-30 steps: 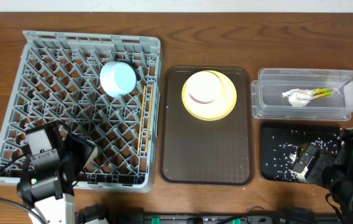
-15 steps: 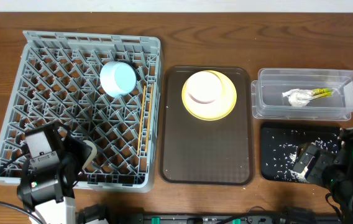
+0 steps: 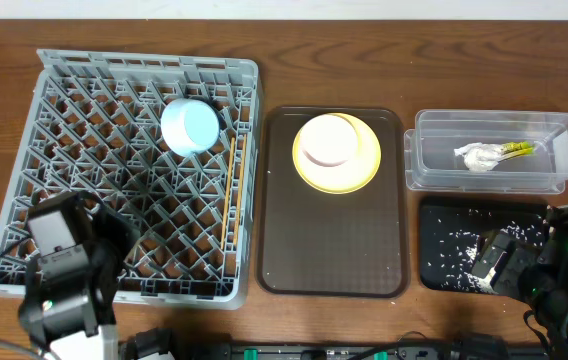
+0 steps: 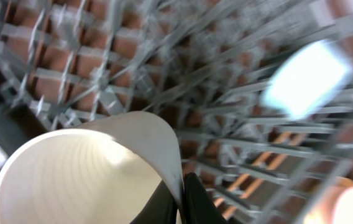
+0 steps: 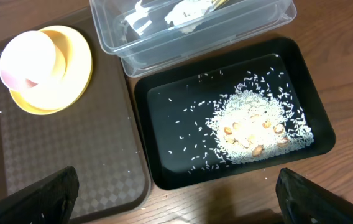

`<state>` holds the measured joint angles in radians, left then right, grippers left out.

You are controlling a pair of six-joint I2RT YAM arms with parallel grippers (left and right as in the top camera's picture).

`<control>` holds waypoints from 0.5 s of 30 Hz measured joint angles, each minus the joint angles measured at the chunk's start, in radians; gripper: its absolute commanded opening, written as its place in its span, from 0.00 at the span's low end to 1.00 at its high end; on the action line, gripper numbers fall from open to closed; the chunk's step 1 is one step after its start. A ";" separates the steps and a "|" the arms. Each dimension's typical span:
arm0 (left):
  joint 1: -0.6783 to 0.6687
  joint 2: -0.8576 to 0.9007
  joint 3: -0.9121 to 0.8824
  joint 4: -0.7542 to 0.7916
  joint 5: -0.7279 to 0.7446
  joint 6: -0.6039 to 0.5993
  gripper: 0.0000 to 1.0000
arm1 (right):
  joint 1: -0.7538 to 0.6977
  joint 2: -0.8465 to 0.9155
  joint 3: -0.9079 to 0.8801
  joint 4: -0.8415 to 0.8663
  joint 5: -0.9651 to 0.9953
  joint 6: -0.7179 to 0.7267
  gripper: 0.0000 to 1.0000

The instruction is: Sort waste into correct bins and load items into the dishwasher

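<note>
My left gripper (image 4: 178, 191) is shut on the rim of a cream bowl (image 4: 77, 171), held over the near left part of the grey dish rack (image 3: 144, 65). In the overhead view the left arm (image 3: 62, 250) hides this bowl. A light-blue bowl (image 3: 189, 125) lies upside down in the rack, and wooden chopsticks (image 3: 232, 190) lie along its right side. On the brown tray (image 3: 334, 240), a yellow plate (image 3: 366, 165) carries a pale bowl (image 3: 327, 140). My right gripper (image 5: 176, 186) stands open at the near edge of the black tray (image 5: 176, 155), with nothing between its fingers.
White crumbs (image 5: 251, 124) lie scattered in the black tray. Behind it, the clear tub (image 3: 554, 175) holds a crumpled napkin (image 3: 477, 156) and a yellow-green wrapper (image 3: 517, 149). Bare wood shows between the containers and along the table's front edge.
The left gripper has closed on the cream bowl's rim. The left arm has risen a little and now covers the bowl from above. The right arm is still.
</note>
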<state>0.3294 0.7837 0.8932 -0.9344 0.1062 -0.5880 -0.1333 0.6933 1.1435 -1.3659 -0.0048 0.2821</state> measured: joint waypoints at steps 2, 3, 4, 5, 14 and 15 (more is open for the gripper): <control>0.000 -0.008 0.037 0.000 0.043 0.029 0.08 | 0.000 0.000 0.000 0.000 0.000 0.000 0.99; 0.000 -0.012 0.050 0.001 0.075 0.048 0.08 | 0.000 0.000 0.000 0.000 0.000 0.000 0.99; 0.000 -0.013 0.058 0.000 0.112 0.069 0.08 | 0.000 0.000 0.000 0.000 0.000 0.000 0.99; 0.000 -0.010 0.060 0.000 0.157 0.093 0.08 | 0.000 0.000 0.000 0.000 0.000 0.000 0.99; 0.000 0.231 0.060 0.000 0.768 0.340 0.08 | 0.000 0.000 0.000 0.000 0.000 0.000 0.99; 0.000 0.275 0.060 0.000 0.833 0.364 0.08 | 0.000 0.000 0.000 0.000 0.000 0.000 0.99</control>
<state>0.3294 1.0584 0.9535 -0.9348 0.9390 -0.2245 -0.1333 0.6933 1.1435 -1.3659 -0.0048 0.2821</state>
